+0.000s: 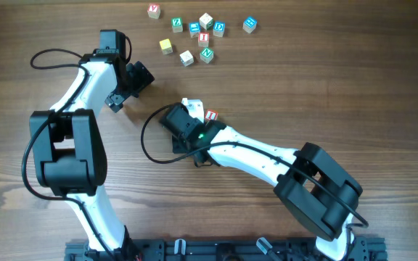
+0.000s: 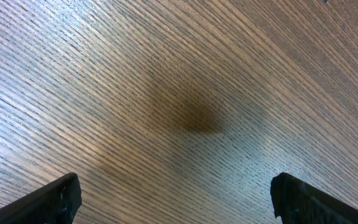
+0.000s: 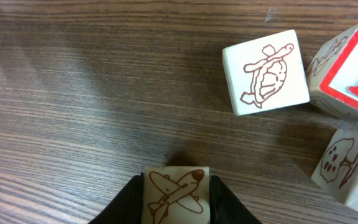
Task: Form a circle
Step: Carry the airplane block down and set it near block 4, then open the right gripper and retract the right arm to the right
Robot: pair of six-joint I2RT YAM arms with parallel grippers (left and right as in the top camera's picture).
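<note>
From above, the right gripper (image 1: 193, 111) hides most of the circle (image 1: 210, 114) near mid-table. At the left wrist, the left gripper (image 2: 173, 196) has fingers wide apart, mostly cut off. At the right wrist, fingers clamp an airplane block (image 3: 176, 186); the letter on the red block (image 3: 353, 68) is cropped.

A brown wood-grain table top (image 1: 354, 87) carries a loose scatter of small wooden letter cubes near its far edge. A red-lettered cube (image 1: 154, 10) lies farthest left, and a lone blue-faced cube (image 1: 250, 25) sits apart on the right. Between them cluster a green-lettered cube (image 1: 177, 24), a plain cream cube (image 1: 206, 20), a blue-lettered cube (image 1: 219, 28) and a red-faced cube (image 1: 204, 39). A yellow-faced cube (image 1: 166, 46) and a pale cube (image 1: 186, 58) lie nearer.
</note>
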